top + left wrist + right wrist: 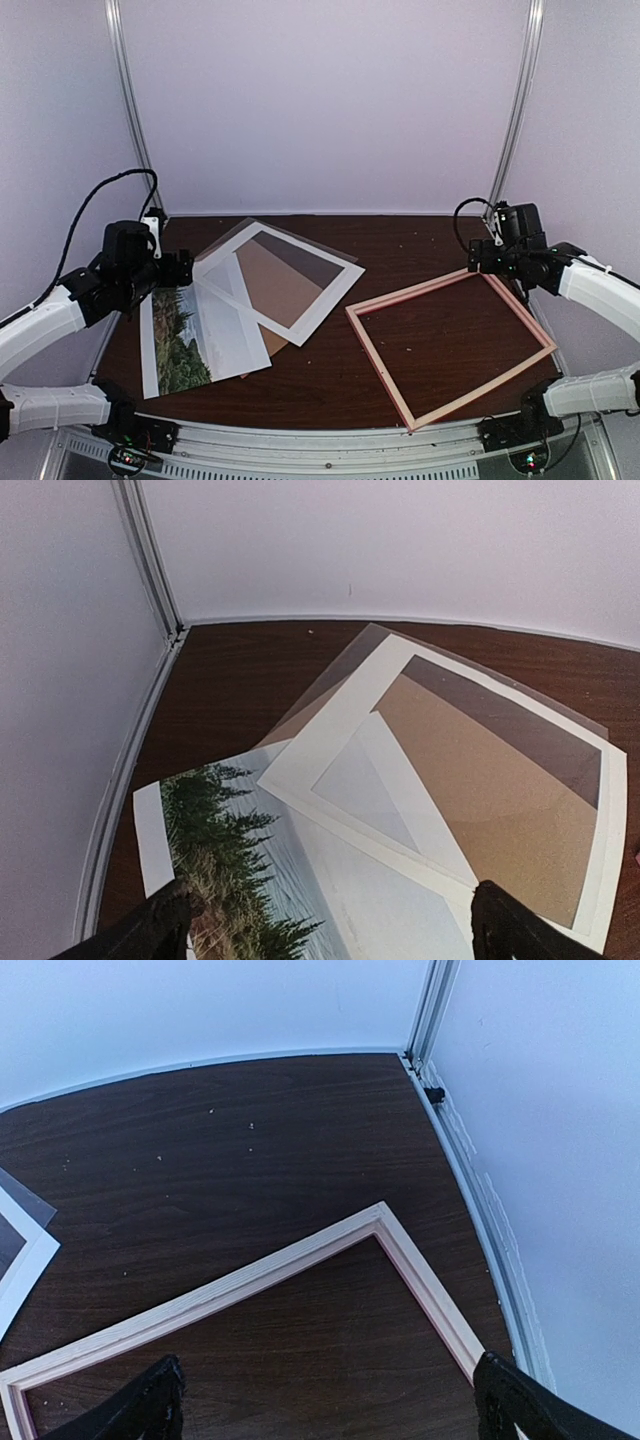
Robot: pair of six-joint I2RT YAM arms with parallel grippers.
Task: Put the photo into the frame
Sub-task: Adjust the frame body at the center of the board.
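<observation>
Your left gripper (335, 935) hangs above the near-left part of the dark brown wooden table (330, 395). Its 2 fingers (160, 925) are spread wide and hold nothing. Just below it lies the thin rectangular landscape print of dark green trees and pale sky (180, 340), picture side up and flat on the table. A translucent sheet (235, 320) covers the print's right half. The near-left edge of a white mat with a rectangular window (328, 305) lies over that sheet, and a plain brown board (280, 285) shows through the window. Your right gripper (335, 1410) is likewise spread and empty. It hovers by the far corner of the large thin-railed rectangular wooden frame (378, 369). The frame lies flat on the right, pale side up, well apart from the print.
</observation>
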